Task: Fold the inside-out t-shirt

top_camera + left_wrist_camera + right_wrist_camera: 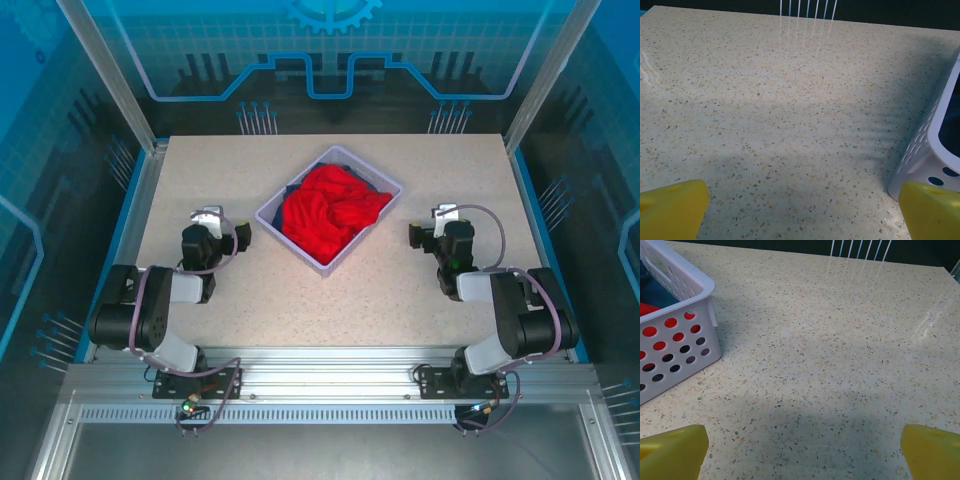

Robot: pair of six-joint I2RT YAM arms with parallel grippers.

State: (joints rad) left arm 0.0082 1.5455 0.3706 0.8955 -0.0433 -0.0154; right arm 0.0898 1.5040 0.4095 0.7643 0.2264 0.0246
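Observation:
The inside-out t-shirt [328, 215] is a bright red crumpled heap in a white perforated basket [279, 229] at the middle of the table; red cloth shows through the basket's holes [659, 346] in the right wrist view. My left gripper [210, 217] rests left of the basket, open, yellow fingertips [672, 207] wide apart over bare table. On the other side of the basket my right gripper [444, 214] is open too, with nothing between its yellow fingertips [932, 450].
A dark blue garment [335, 160] lies under the red one at the basket's far corner. The basket wall [932, 150] stands close on the left gripper's right. The speckled tabletop [400, 290] has blue side rails and a glass wall behind.

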